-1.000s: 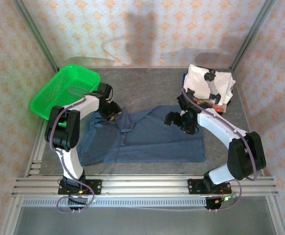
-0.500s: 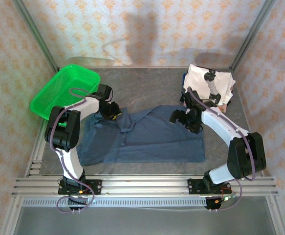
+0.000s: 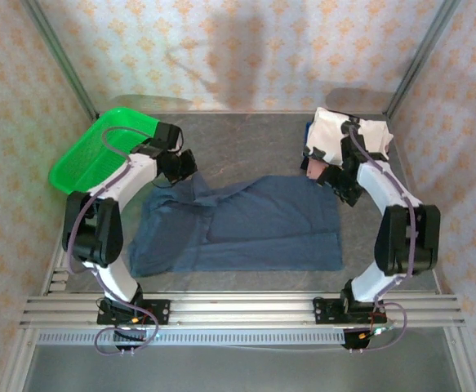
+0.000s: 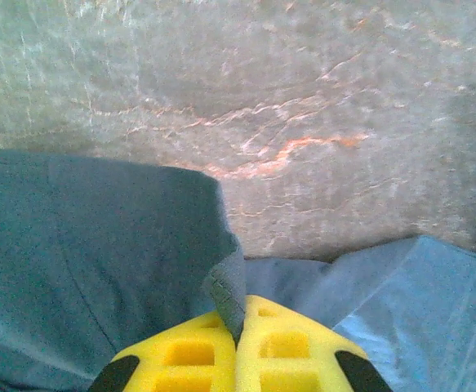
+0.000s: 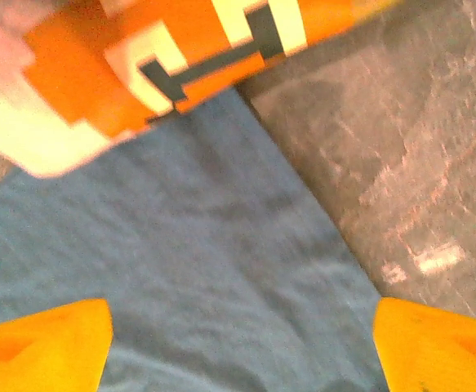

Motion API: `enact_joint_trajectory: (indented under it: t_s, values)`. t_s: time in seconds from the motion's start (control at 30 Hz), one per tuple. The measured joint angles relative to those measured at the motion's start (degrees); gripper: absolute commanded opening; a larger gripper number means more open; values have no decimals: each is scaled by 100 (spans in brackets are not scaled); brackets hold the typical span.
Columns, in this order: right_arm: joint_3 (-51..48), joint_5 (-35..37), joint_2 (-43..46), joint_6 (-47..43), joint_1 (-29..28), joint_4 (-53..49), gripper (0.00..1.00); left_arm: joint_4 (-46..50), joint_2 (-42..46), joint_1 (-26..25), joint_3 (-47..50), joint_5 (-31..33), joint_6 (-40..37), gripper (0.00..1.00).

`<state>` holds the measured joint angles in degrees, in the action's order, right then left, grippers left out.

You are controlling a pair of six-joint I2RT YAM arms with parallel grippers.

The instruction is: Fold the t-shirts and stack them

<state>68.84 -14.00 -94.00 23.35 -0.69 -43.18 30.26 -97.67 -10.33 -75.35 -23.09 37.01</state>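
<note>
Mostly flat slate-blue t-shirt — one rumpled far-left corner

No word, number or brand is reading clearly anywhere. The orange printed t-shirt, lying at the far right corner of the table, is showing cream blocks and dark strokes in the right wrist view, too blurred and cropped to make out.
</note>
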Motion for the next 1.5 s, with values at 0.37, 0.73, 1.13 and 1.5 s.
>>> enact_joint_trajectory:
  t_s: [0.37, 0.73, 1.13, 1.5]
  values:
    - [481, 295, -1021, -544, 0, 337, 37, 455, 422, 74, -133, 107, -155, 0]
    - [1185, 1010, -1945, -389, 260, 334, 37, 745, 841, 72, -133, 107, -212, 0]
    - [3126, 970, -3320, -50, 380, 330, 42, 997, 1241, 72, -9, 155, -221, 0]
    - [1993, 511, -2474, -203, 402, 568, 53, 1027, 1368, 72, 164, 256, -219, 0]
